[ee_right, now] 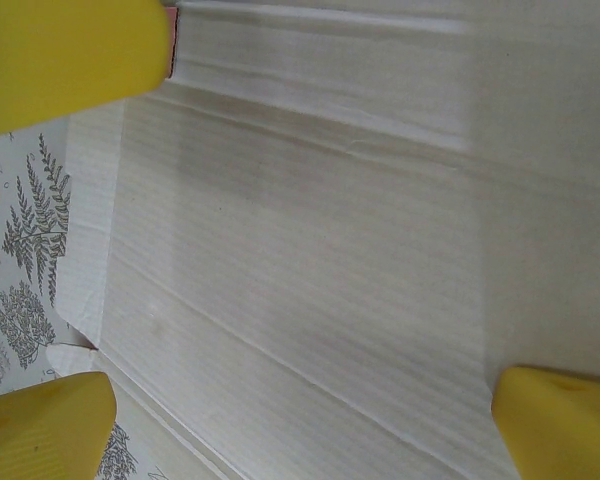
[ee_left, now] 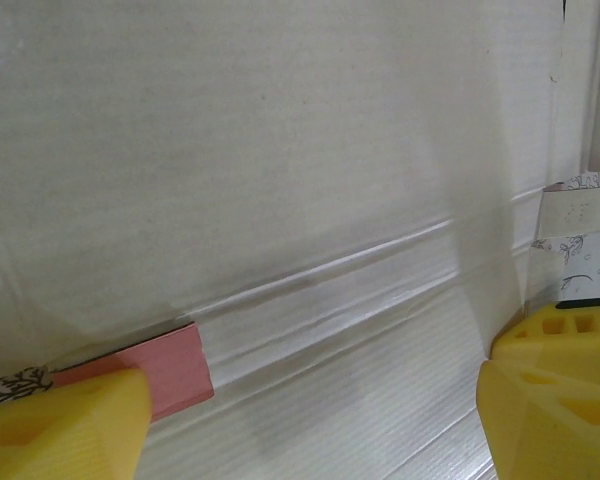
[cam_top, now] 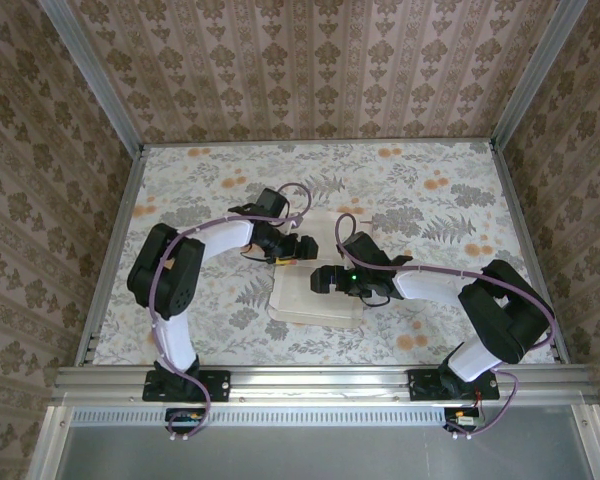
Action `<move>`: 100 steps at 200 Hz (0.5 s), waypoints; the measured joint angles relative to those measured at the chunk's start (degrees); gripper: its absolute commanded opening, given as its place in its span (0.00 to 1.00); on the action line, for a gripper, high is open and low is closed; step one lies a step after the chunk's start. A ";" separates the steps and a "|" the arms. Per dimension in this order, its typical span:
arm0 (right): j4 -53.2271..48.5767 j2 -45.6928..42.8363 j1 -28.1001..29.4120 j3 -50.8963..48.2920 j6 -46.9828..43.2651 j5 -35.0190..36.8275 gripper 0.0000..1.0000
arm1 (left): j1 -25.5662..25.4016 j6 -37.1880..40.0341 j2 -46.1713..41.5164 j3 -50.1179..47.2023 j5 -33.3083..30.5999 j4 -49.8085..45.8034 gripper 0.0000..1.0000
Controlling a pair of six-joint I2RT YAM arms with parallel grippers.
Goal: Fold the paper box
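The paper box (cam_top: 310,305) lies in the middle of the table with its pale whitish inner side up. My left gripper (cam_top: 302,248) hovers over its middle crease and my right gripper (cam_top: 320,280) over its middle, tips close together. In the left wrist view the creased white panel (ee_left: 280,200) lies under the open left gripper (ee_left: 310,420), and a pink flap corner (ee_left: 170,372) shows beside the left finger (ee_left: 60,425). In the right wrist view the open right gripper (ee_right: 300,430) stands just above the white panel (ee_right: 330,250). A yellow finger of the other gripper (ee_right: 70,55) is at the top left.
A floral tablecloth (cam_top: 210,180) covers the table. Metal rails (cam_top: 110,250) run along the sides and front, with patterned walls behind. Cloth shows past the box's edges (ee_left: 590,250) (ee_right: 20,250).
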 measured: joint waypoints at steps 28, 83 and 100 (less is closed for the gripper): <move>0.02 0.00 0.00 0.00 0.09 0.00 1.00 | -0.11 0.02 0.35 0.07 -0.46 -0.02 0.84; 0.04 0.00 0.00 0.00 0.09 0.00 1.00 | -1.64 0.35 0.72 1.05 -3.87 -1.36 0.84; 0.07 0.00 0.00 0.00 0.09 0.02 1.00 | -2.05 0.72 0.70 1.05 -4.76 -1.44 0.84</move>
